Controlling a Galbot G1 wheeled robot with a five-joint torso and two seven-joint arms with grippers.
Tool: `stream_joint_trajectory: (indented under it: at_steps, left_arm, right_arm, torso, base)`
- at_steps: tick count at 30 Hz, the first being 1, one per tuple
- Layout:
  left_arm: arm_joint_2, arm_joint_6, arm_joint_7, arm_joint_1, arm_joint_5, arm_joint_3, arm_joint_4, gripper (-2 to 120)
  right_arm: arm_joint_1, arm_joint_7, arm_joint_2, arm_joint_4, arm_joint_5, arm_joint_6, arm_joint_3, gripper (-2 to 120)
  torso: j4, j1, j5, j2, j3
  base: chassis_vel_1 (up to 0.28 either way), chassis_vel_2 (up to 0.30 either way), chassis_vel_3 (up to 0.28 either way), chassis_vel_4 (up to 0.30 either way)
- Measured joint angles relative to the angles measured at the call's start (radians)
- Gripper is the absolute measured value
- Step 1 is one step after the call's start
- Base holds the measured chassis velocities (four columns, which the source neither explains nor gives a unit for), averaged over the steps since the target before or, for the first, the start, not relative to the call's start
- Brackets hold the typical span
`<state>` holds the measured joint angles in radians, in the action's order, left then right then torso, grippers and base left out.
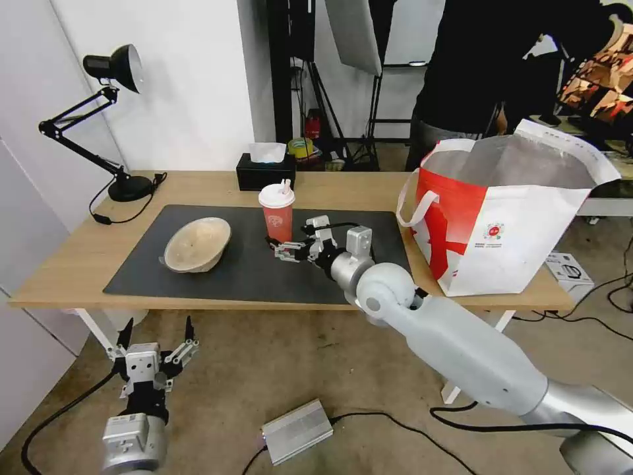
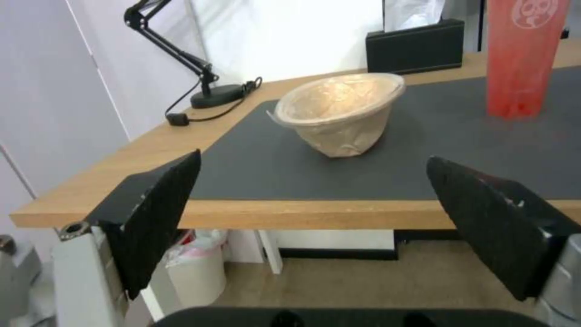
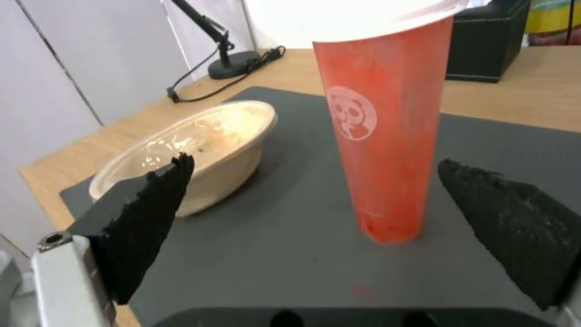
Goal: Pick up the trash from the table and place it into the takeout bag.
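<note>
The right gripper (image 1: pixel 282 251) hovers low over the worktop (image 1: pixel 66 264), fingers (image 3: pixel 145 213) spread wide; the red cup (image 1: pixel 277 214) stands upright just ahead between them, untouched. The left gripper (image 1: pixel 156 338) hangs open in front of the worktop edge.

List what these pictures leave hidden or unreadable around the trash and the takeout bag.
- Takeout bag floor and contents: head view, hidden by its own near wall.
- Red cup lid top: right wrist view, cut off by the frame edge.
- Bag logo text: head view, too small.
- Tan bowl underside: head view, hidden by the bowl itself.
</note>
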<state>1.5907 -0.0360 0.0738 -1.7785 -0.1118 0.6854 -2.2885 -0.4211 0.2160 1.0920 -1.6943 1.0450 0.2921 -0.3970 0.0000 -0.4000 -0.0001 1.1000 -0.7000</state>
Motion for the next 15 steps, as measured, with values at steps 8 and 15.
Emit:
stream_joint_trajectory:
  at_steps: [8, 15]
  left_arm:
    - [-0.002, 0.000, 0.000, 0.002, 0.010, 0.005, 0.000, 100]
    - [0.000, 0.000, 0.000, -0.004, 0.011, 0.011, -0.005, 100]
  right_arm:
    - [0.008, -0.001, 0.021, 0.034, -0.004, 0.000, -0.007, 100]
    - [0.009, -0.002, 0.039, 0.050, -0.004, -0.002, -0.001, 100]
  torso:
    - [0.0000, 0.000, 0.0001, 0.000, 0.000]
    - [0.0000, 0.000, 0.0001, 0.000, 0.000]
  base:
    - [0.000, 0.000, 0.000, 0.000]
    - [0.000, 0.000, 0.000, 0.000]
